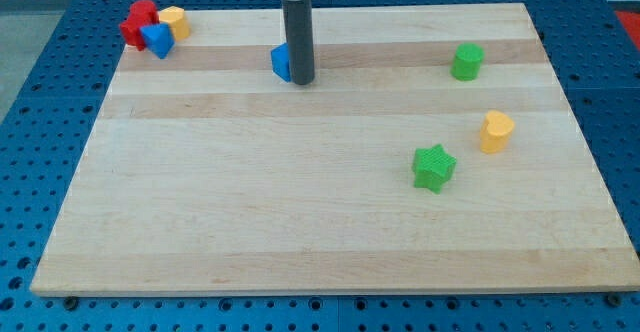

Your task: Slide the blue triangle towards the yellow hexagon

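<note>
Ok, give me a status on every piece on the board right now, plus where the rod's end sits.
my tip: down on the board, against the right side of a blue block
blue block: partly hidden by the rod, shape unclear
blue triangle: top left, touching the red block
red block: top-left corner
yellow block: right of the red block
yellow heart: alone at right
green star: lower right
green block: upper right

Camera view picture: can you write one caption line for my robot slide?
My tip touches the right side of a blue block, far from the yellow hexagon on the wooden board.
</note>
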Tool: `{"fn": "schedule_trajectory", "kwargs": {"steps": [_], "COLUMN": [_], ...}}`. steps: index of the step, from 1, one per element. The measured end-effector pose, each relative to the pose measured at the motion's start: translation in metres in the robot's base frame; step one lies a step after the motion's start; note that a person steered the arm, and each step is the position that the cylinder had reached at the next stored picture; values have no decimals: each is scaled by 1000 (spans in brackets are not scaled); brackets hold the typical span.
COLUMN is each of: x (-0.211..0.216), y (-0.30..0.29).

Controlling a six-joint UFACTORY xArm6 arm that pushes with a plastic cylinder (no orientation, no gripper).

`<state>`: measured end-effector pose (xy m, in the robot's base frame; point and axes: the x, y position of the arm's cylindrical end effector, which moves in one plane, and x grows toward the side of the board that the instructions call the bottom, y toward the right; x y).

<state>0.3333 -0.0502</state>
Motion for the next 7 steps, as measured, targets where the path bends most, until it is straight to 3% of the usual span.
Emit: {"fn": "schedule_trajectory", "kwargs": {"steps": [3,7], "x": [-53,-82], "y": [-55,-105]}}
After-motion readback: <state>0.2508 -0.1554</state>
